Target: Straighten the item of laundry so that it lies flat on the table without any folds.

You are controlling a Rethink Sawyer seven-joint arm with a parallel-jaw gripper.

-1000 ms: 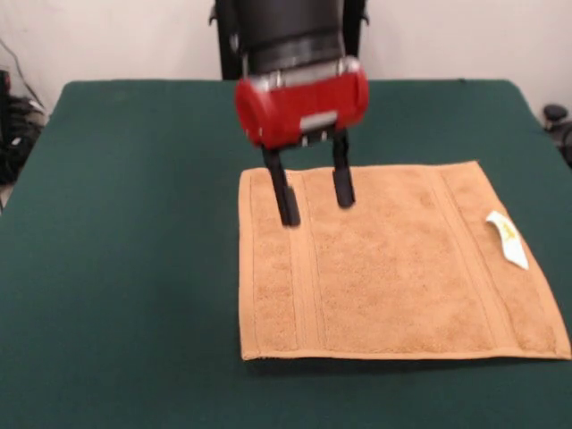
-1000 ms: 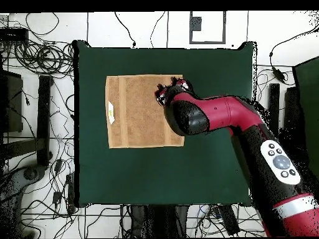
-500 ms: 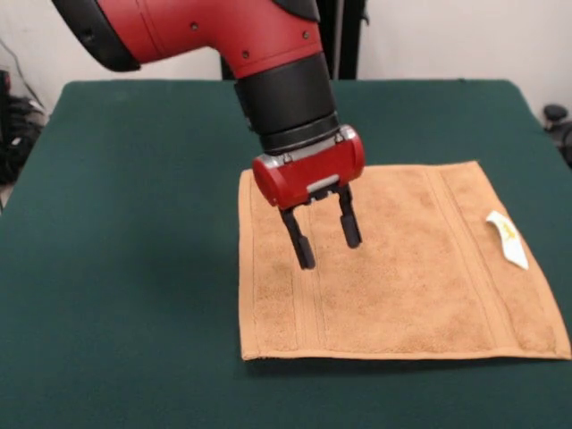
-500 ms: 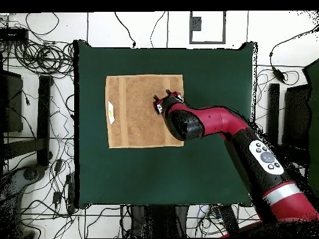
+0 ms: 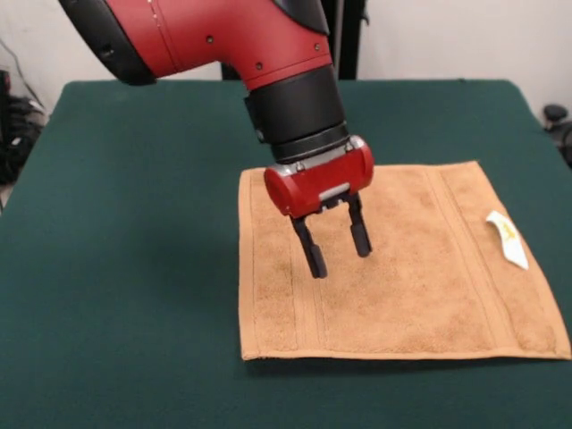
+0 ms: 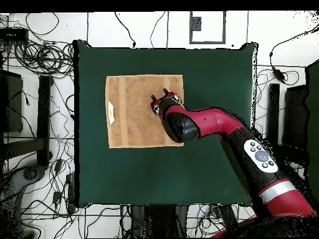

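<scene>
Your gripper (image 5: 337, 247) hangs with fingers apart over the towel (image 5: 402, 268), which already lies flat at the table's (image 5: 134, 268) middle-right. Pinching now would likely rumple it again.

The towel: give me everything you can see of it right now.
The towel is orange-tan terry, roughly square, with woven border bands near two opposite sides and hemmed edges. A small white label sticks out at one side. It lies spread flat on the green table with no folds showing, its corners all out. The gripper hangs open above it, fingers pointing down; whether the tips touch the cloth cannot be told. Nothing else rests on it.
</scene>
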